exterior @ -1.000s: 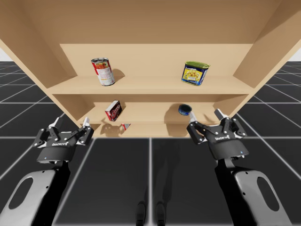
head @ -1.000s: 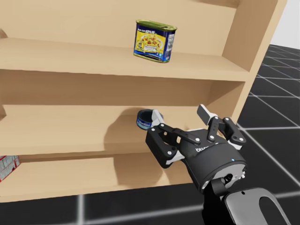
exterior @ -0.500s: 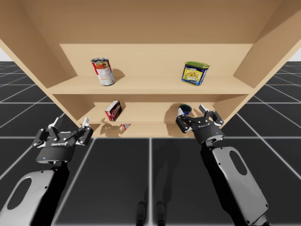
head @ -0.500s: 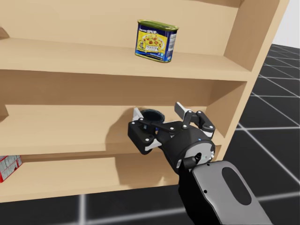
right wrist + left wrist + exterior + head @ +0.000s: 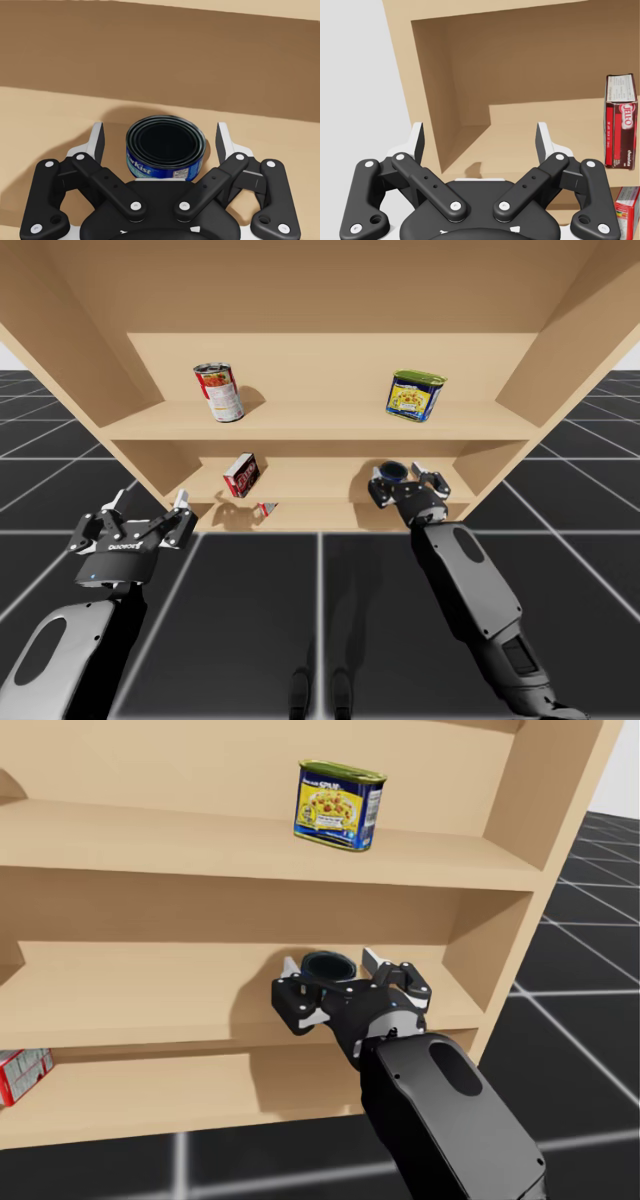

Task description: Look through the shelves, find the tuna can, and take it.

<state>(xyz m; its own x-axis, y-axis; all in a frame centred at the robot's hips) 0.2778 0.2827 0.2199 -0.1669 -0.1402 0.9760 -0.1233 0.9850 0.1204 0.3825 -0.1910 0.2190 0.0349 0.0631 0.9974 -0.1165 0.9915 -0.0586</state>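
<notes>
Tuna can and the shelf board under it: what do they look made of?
Tuna can: probably metal, a short round tin with a thin raised rim and a dark, slightly glossy top; the blue band around its side could be paper or print.
Shelf board: light wood or wood-look laminate, matt, evenly tan, no grain visible.

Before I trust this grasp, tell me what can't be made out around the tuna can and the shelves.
Tuna can base: right wrist view, behind the right gripper linkage.
Tuna can side: head view, behind the same gripper.
Bottom-shelf red box: head view, cut by the picture's edge; high view, mostly under the shelf board above.
</notes>
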